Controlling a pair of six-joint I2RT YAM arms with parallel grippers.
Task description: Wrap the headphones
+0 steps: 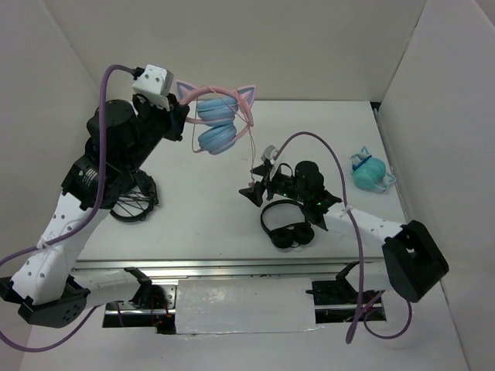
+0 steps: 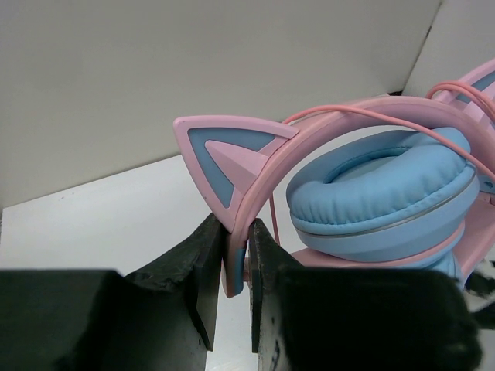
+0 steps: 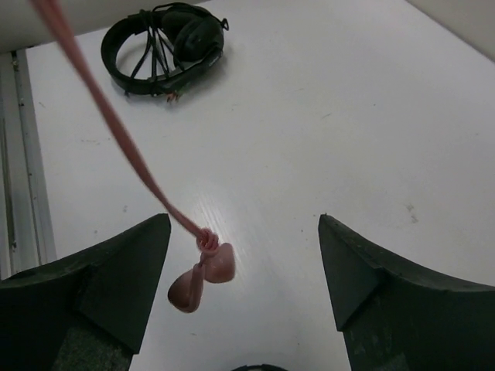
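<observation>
While the left gripper [image 2: 236, 263] pinches the headphones [image 1: 218, 124] by the seemingly stiff pink band, aloft at far left, the right gripper [image 3: 244, 224] stands spread. The cable [image 3: 124, 147] dangles between, likely limp and light; best grabbed near its knotted end [image 3: 203, 270].

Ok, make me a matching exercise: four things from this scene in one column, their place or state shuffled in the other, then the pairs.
Things
1. pink headphones
2. teal headphones
3. right tool
4. pink cable end

Place or state
a. open wide
b. headband clamped in the left tool
c. hanging loose, ungripped
d. lying on the right side of the table

Pairs: 1-b, 2-d, 3-a, 4-c
</observation>
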